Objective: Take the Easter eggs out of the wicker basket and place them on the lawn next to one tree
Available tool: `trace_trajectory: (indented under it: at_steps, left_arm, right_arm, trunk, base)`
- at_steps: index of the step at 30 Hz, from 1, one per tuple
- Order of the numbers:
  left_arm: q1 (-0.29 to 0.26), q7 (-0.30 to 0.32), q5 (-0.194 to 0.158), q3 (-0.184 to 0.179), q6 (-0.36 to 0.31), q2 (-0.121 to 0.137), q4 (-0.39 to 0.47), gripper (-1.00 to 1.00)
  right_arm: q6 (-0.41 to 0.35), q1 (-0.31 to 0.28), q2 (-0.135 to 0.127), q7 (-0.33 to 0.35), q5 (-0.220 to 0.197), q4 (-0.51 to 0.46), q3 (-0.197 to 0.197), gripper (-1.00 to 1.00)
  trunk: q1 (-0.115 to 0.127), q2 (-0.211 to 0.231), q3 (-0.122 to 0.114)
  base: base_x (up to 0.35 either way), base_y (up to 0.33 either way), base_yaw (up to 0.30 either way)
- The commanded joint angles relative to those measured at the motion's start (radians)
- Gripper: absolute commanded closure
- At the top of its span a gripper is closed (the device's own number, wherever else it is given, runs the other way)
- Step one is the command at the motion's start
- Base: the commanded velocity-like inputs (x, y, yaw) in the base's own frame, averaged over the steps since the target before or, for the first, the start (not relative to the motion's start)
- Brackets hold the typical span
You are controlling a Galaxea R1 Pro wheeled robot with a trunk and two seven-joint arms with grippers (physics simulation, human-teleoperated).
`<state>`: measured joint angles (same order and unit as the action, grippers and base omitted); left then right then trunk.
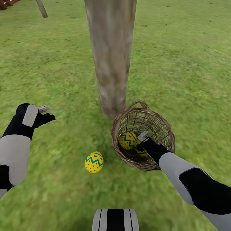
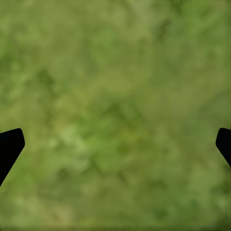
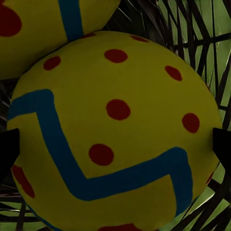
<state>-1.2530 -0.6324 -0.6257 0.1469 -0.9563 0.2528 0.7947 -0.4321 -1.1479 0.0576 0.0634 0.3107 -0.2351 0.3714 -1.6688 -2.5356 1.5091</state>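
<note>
My right gripper [image 1: 141, 138] is down inside the basket [image 1: 166, 134], fingers spread either side of an egg [image 3: 115, 130] and not yet clenched; I'd settle deeper before squeezing. One egg [image 1: 94, 162] lies on the lawn [image 1: 57, 64] near the tree [image 1: 110, 57]. Left gripper [image 1: 45, 110] hangs released.

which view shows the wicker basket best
The head view: the whole wicker basket stands upright beside the tree trunk, its opening toward the camera. The right wrist view catches dark weave behind two eggs; the left wrist view shows grass.
</note>
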Motion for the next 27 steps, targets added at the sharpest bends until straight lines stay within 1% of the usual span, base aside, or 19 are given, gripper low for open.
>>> trace_trajectory:
  at_steps: [1, 12, 27]
  left_arm:
    - [0.0, -0.009, -0.01, 0.0, -0.002, 0.0, 0.001, -1.0]
    - [0.0, -0.006, -0.016, 0.002, -0.003, 0.001, 0.001, -1.0]
    - [0.0, -0.004, -0.016, -0.002, -0.004, -0.001, -0.017, -1.0]
  right_arm:
    - [-0.006, 0.0, -0.001, 0.007, 0.013, 0.001, 0.0, 1.0]
    - [-0.005, 0.0, -0.004, 0.007, 0.013, -0.001, 0.0, 1.0]
    - [0.001, 0.0, -0.007, 0.006, 0.013, -0.004, 0.0, 1.0]
  trunk:
    - [0.0, 0.0, 0.001]
    - [0.0, 0.0, 0.001]
    - [0.007, 0.003, -0.057]
  base:
    - [0.0, 0.0, 0.0]
    - [0.0, 0.0, 0.0]
    - [0.0, 0.0, 0.0]
